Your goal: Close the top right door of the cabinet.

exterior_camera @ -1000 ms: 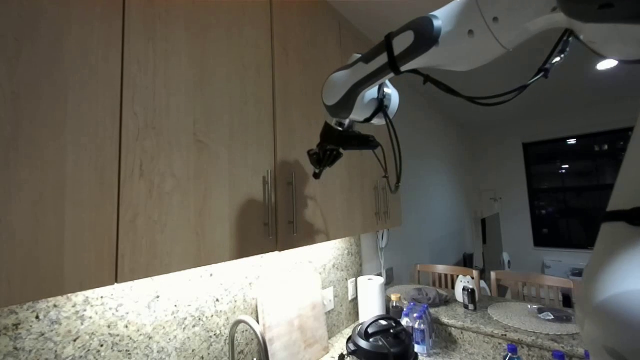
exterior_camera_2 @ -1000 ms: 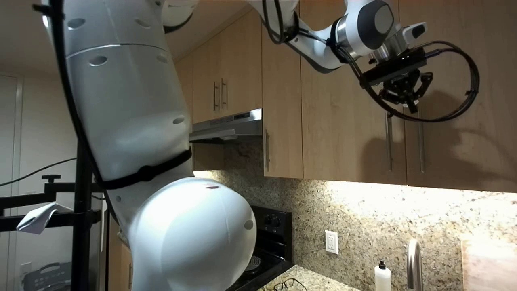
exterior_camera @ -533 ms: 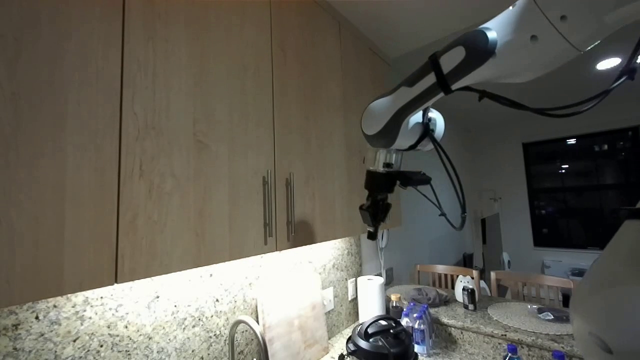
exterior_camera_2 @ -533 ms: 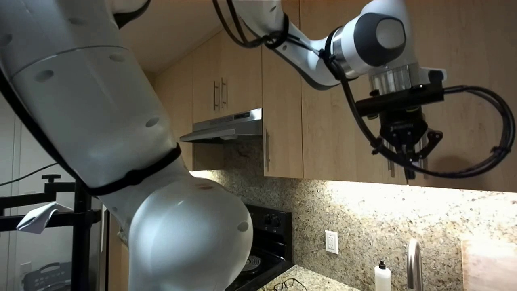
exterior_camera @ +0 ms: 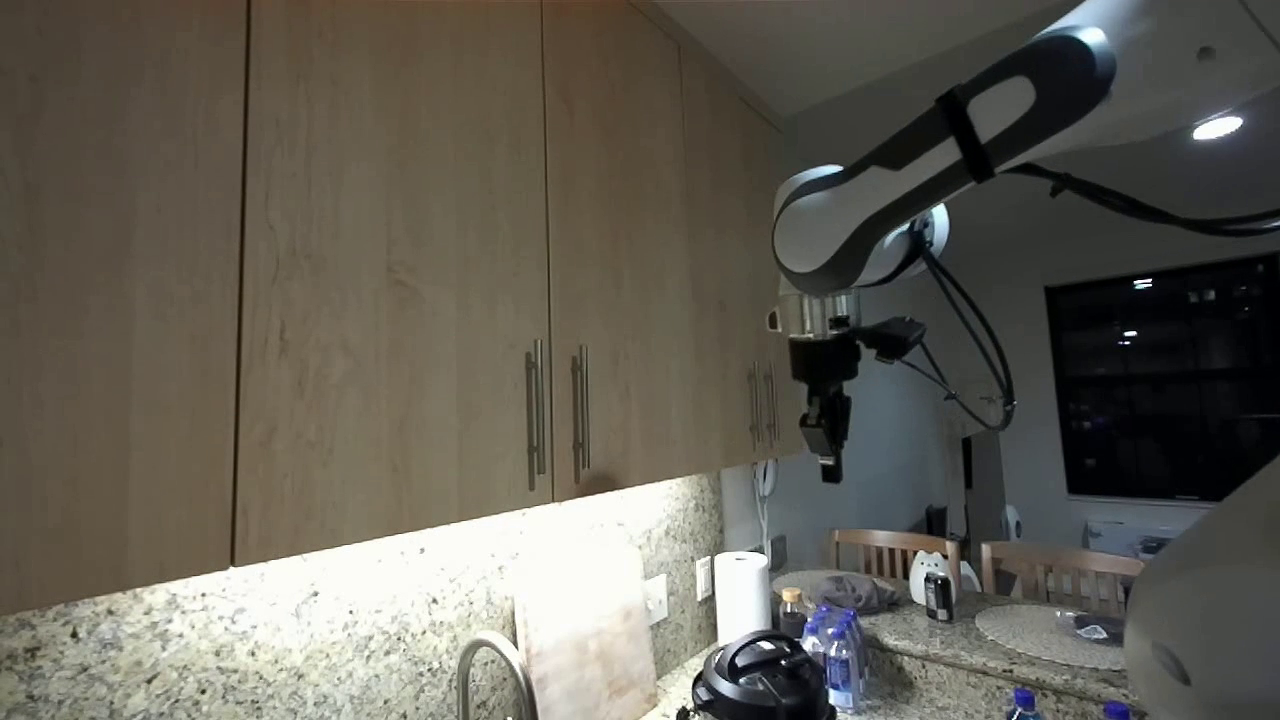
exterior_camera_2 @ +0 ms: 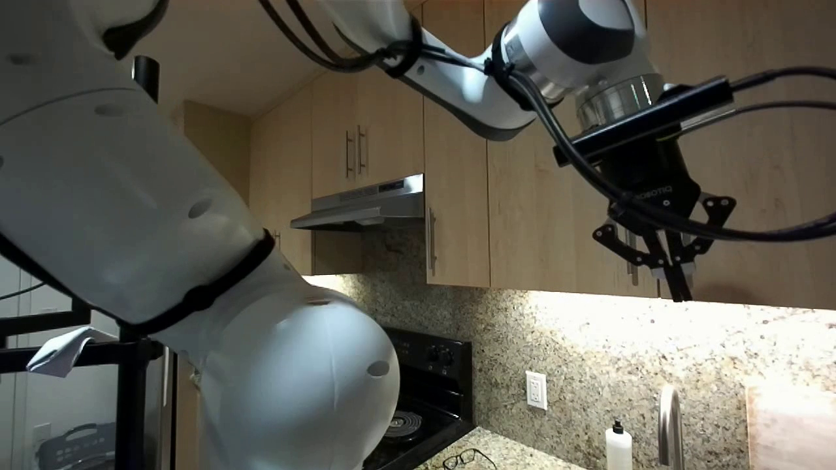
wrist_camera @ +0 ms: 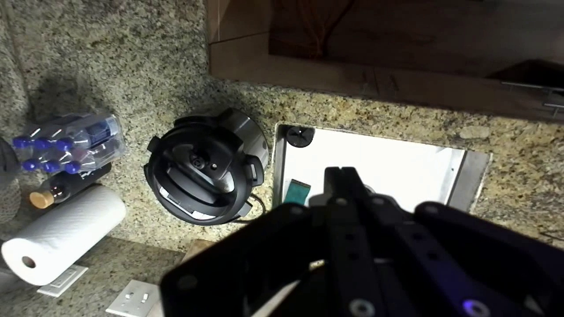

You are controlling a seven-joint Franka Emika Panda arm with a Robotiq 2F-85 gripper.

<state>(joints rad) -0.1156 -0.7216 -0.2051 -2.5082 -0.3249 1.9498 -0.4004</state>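
Note:
The cabinet hangs above the counter, its light-wood doors flush; it also shows in an exterior view. I take the top right door to be the panel right of the middle seam, with a slim bar handle. It also shows in an exterior view, partly behind my arm and cables. It looks shut, level with its neighbour; its inner face is hidden. My gripper points down in front of the cabinet, apart from the doors. Its fingertips meet with nothing between them, as the wrist view shows.
Below are a black pressure cooker, a paper towel roll, water bottles and a faucet. A sink lies under the gripper in the wrist view. A range hood hangs beside the cabinet above a stove.
My gripper has moved down and away from the cabinet front, swinging from tilted to pointing down. Its shadow on the doors has shrunk. The doors have not moved.

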